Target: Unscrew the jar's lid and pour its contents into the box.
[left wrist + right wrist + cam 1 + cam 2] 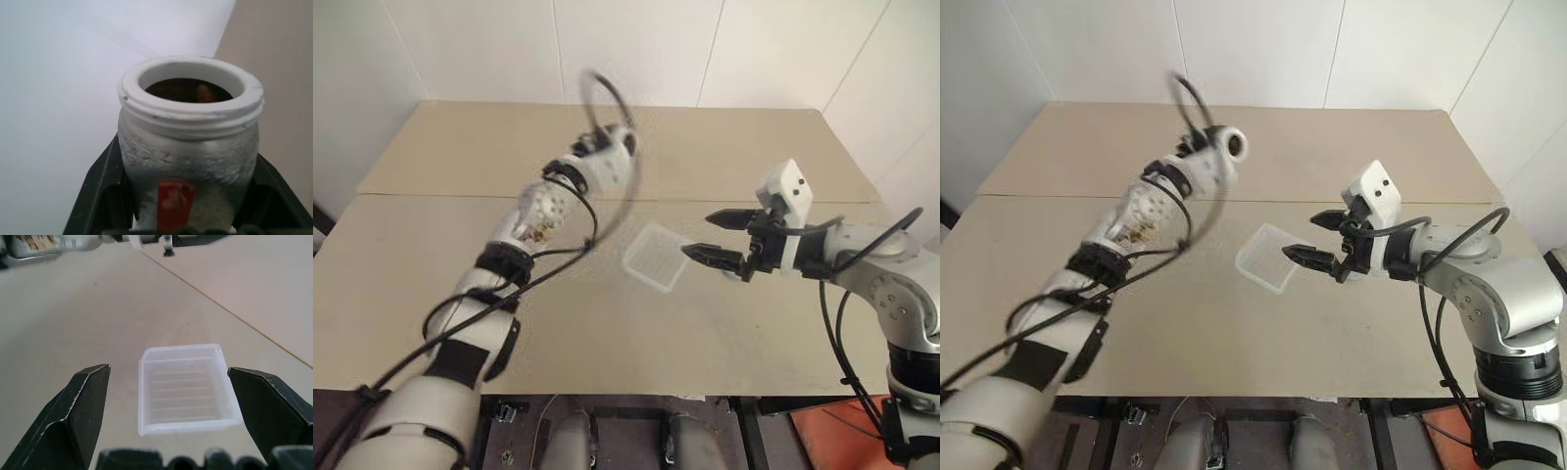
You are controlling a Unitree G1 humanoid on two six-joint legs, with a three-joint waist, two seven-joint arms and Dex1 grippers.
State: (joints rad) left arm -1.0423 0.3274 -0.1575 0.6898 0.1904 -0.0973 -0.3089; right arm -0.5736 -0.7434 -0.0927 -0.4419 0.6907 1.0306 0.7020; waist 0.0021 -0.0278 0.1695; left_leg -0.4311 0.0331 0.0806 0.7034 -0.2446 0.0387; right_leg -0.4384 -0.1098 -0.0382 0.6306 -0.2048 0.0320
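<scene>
The left gripper (188, 205) is clamped on the small greyish cylindrical jar (188, 147) with a red label mark, black fingers (98, 191) pressed to either side of its body. The jar's white threaded mouth is uncovered; the lid is already off. Inside the mouth lie the dark brown contents (195, 90), none spilled. The jar is raised above the beige table (460, 294), well apart from the target.

The right gripper (713, 235) stands spread wide and holds nothing. The shallow square box of clear translucent plastic (656, 257) lies on the table directly ahead of its fingertips, between them in the right wrist view, not touched as far as can be seen. The box appears empty.

Assessment: unscrewing is done; pouring remains. To do it well, the left hand should carry the jar across until its mouth is over the box's centre, low to the rim, then tip gradually so the crumbs fall inside and do not bounce out. The box is light and may slide; the right gripper could steady its near edge.
</scene>
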